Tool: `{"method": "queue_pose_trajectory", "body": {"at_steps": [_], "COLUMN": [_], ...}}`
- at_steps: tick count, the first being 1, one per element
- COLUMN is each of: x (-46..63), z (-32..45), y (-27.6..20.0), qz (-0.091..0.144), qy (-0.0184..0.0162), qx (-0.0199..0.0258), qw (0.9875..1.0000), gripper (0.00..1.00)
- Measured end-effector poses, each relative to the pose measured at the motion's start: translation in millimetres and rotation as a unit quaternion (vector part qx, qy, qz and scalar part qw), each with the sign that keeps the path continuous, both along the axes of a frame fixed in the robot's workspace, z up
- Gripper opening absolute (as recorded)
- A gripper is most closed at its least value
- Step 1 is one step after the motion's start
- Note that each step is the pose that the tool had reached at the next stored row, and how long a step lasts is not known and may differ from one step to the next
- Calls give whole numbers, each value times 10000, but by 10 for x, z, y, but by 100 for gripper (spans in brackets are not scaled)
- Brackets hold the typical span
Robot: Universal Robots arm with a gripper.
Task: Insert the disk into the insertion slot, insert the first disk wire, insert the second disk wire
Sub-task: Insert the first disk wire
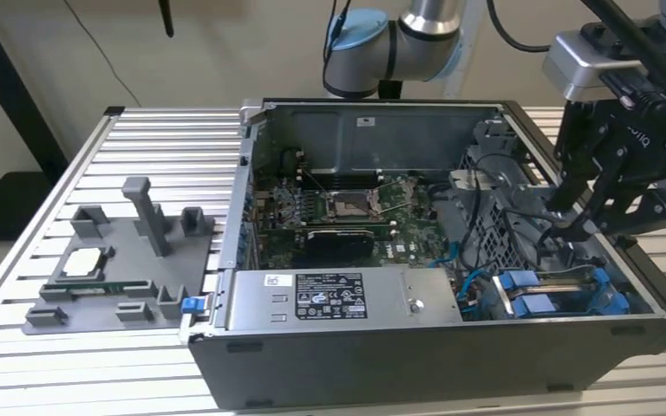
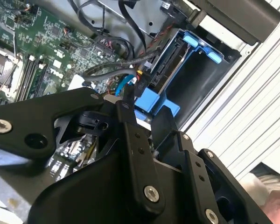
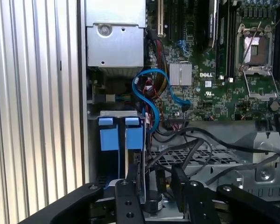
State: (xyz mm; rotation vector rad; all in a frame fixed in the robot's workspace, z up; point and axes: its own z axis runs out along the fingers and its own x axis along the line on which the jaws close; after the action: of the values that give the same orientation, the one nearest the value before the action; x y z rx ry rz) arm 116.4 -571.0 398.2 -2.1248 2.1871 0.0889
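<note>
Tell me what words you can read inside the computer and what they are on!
Sticker on the grey metal box: print too small to read.
Green board: a white maker's logo, plus tiny lettering too small to read.

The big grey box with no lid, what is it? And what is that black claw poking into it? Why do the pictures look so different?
The box is an open computer case on a ribbed metal table. Inside are a green circuit board and wires, one a blue cable. The claw is the gripper at the end of a robot arm. It hangs down in a corner of the case, close to the blue disk holders. One picture is taken from outside and sees the whole scene. The other two come from cameras riding on the arm, so they peer past the black gripper into the case. Beside the case lies a grey tray with small parts on it.
</note>
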Motion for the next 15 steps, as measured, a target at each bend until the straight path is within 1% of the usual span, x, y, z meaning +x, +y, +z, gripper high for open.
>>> {"method": "queue_pose_trajectory", "body": {"at_steps": [4, 7, 8, 11, 12, 13, 15], "x": [17, 22, 23, 22, 22, 21, 21], "z": [-33, -56, -58, -61, -63, -70, -90], "y": [0, 0, 0, 0, 0, 0, 0], "qz": [46, 75, 79, 85, 88, 93, 103], "qy": [-50, -104, -110, -115, -117, -126, -167], "qx": [2, 3, 3, 4, 12, 20, 19], "qw": [10000, 9999, 9999, 9999, 9999, 9999, 9998], "gripper": [0, 0, 0, 0, 0, 0, 0]}}
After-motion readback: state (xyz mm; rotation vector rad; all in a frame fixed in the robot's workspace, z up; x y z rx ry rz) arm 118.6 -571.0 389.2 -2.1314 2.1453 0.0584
